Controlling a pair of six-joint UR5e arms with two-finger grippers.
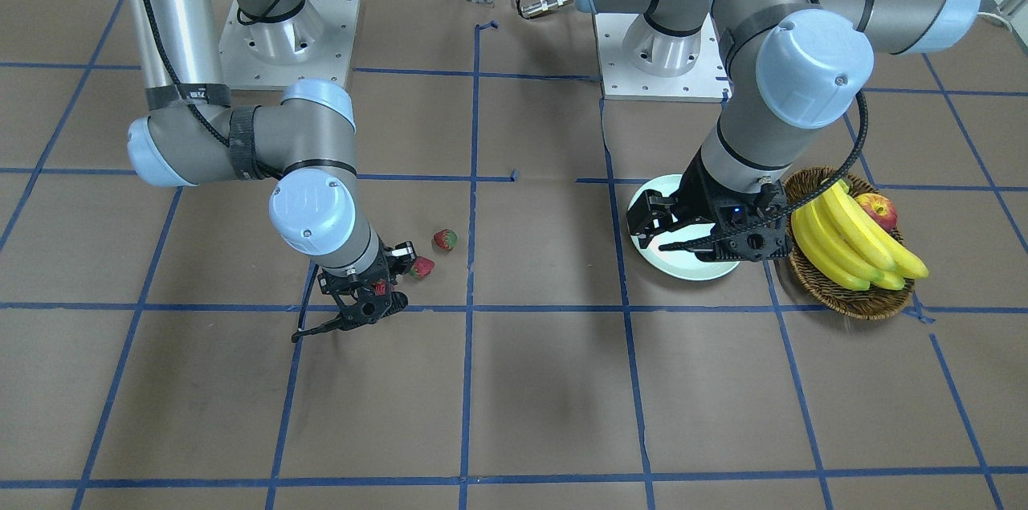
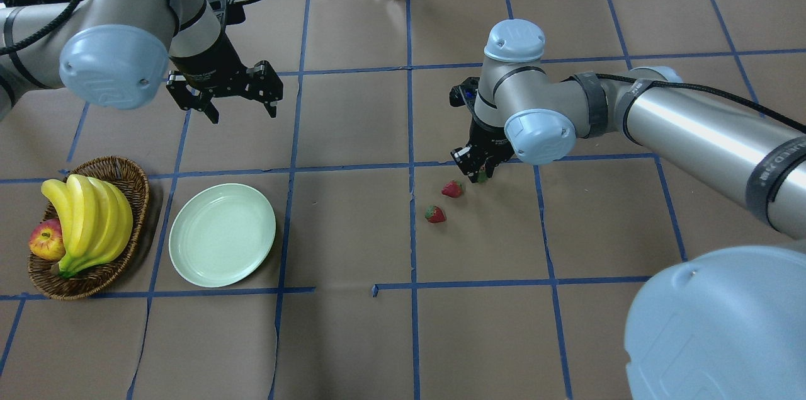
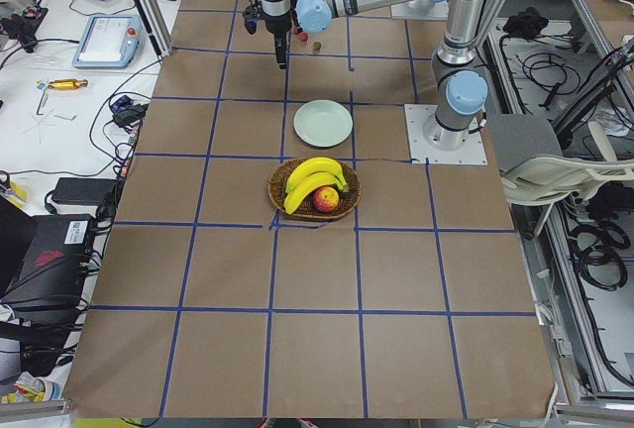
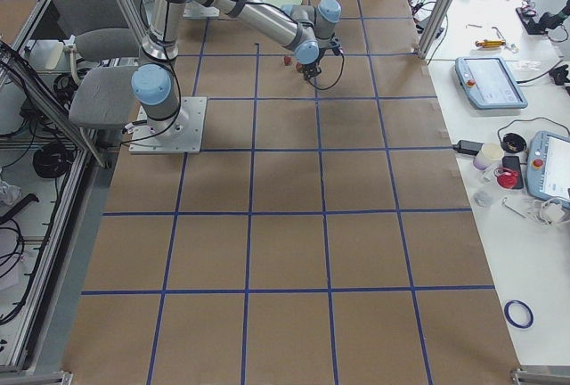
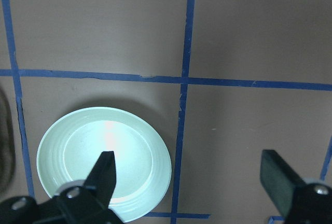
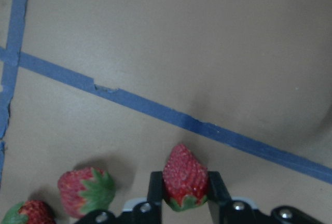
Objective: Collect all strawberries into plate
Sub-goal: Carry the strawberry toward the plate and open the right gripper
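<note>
My right gripper (image 6: 185,182) is shut on one strawberry (image 6: 185,175), low over the brown table, tip pointing away from the camera. Two more strawberries (image 6: 85,190) (image 6: 28,214) lie on the table just beside it. From overhead they show as red dots (image 2: 451,188) (image 2: 435,214) near the right gripper (image 2: 478,173). The pale mint plate (image 2: 221,234) sits bare on the left side of the table. My left gripper (image 5: 188,156) hangs open above the table beside the plate (image 5: 104,162), holding nothing.
A brown wicker basket (image 2: 135,198) with bananas (image 2: 88,223) and an apple (image 2: 45,242) stands right beside the plate on its outer side. Blue tape lines grid the table. Both arm bases stand at the robot's edge of the table.
</note>
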